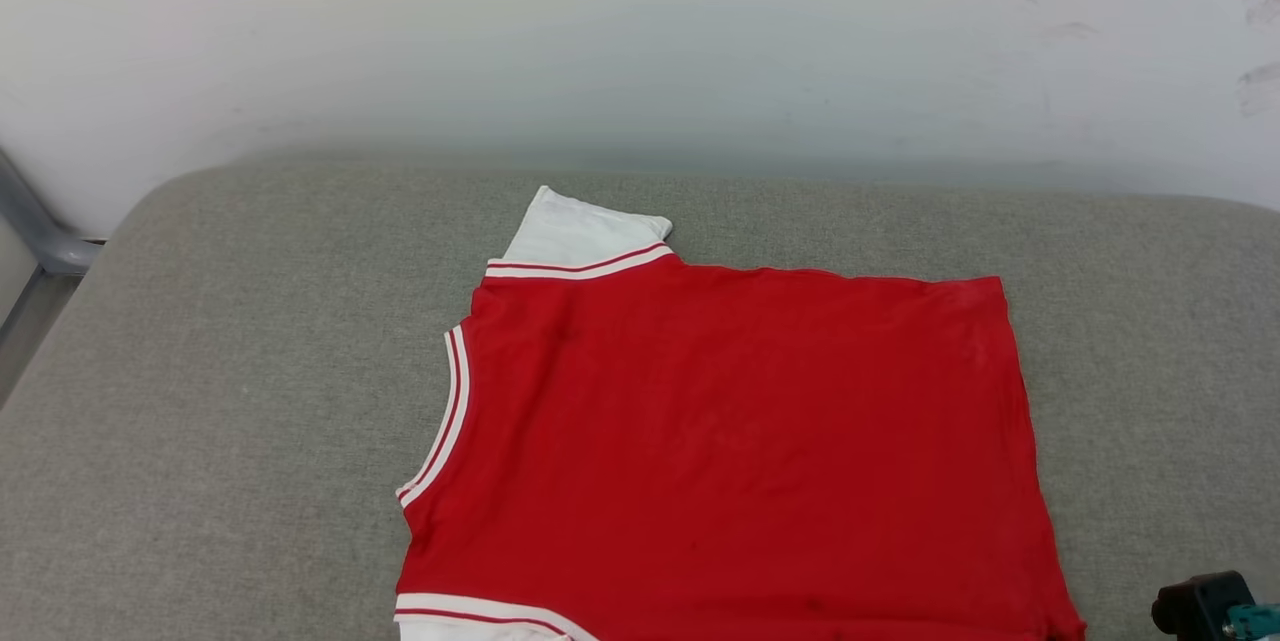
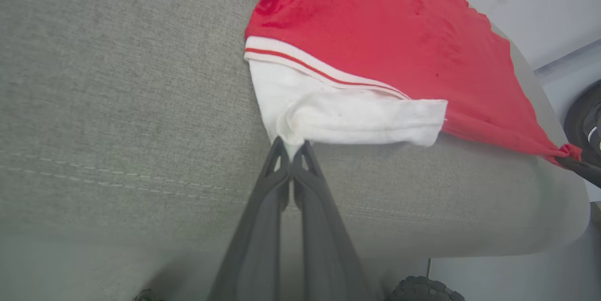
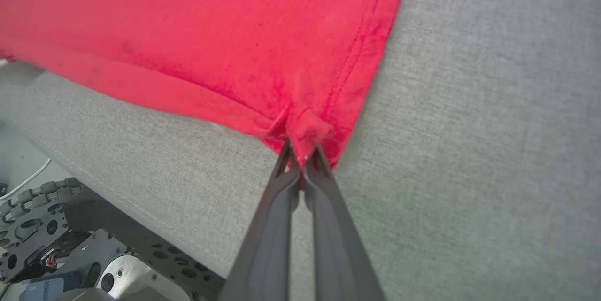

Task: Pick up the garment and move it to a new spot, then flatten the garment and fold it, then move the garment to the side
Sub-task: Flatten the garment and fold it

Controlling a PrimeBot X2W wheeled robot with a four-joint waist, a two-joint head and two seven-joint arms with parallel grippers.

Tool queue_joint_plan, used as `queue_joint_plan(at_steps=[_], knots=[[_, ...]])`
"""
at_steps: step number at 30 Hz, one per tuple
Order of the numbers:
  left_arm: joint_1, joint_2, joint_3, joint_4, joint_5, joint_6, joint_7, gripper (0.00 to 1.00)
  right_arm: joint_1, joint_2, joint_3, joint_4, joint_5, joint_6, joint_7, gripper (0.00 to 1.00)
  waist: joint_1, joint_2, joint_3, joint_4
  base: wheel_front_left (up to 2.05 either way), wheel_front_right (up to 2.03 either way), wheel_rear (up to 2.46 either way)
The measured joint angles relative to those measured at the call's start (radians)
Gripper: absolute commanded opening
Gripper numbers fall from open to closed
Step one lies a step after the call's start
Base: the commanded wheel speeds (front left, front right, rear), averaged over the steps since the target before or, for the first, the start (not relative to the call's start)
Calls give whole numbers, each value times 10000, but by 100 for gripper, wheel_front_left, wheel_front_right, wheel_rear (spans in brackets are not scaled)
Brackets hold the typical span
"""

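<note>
A broad grey cushion (image 1: 200, 421) takes up the lower two thirds of the head view, with a pale wall (image 1: 640, 21) across the top. The shirt (image 1: 740, 441) lies spread on the cushion from the centre down to the bottom edge of that view, plain red side up, collar toward the left of the frame and hem toward the right. No lettering shows on this face. It looks mostly smooth, with only faint ripples.

One white sleeve (image 1: 575, 231) sticks out at the upper centre. The other sleeve (image 2: 347, 118) sits in the middle of the left wrist view, folded over on itself at the cushion's front edge.

The left gripper (image 2: 292, 150) is pinched together on a bunched bit of that white sleeve. The right gripper (image 3: 303, 150) is pinched together on the red hem corner (image 3: 310, 127), in the centre of the right wrist view, where the cloth puckers. Part of the robot base (image 3: 56, 226) shows at the lower left there.

Judging by this, the shirt is placed and close to flat, both front corners held. No fold has been made yet, so the folding and the move to the side remain.
</note>
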Motion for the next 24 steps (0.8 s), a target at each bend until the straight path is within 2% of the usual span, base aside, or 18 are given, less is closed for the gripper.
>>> queue_joint_plan(at_steps=[14, 24], knots=[[-1533, 637, 63, -240, 1089, 151, 59, 0, -365, 240, -585, -562, -79, -2, 38, 0, 2, 0, 464, -158, 0, 0, 0], [-4075, 930, 54, 347, 1613, -428, 625, 0, -1284, 364, -660, -761, 13, -2, 313, 0, 2, 0, 1276, -322, 0, 0, 0]])
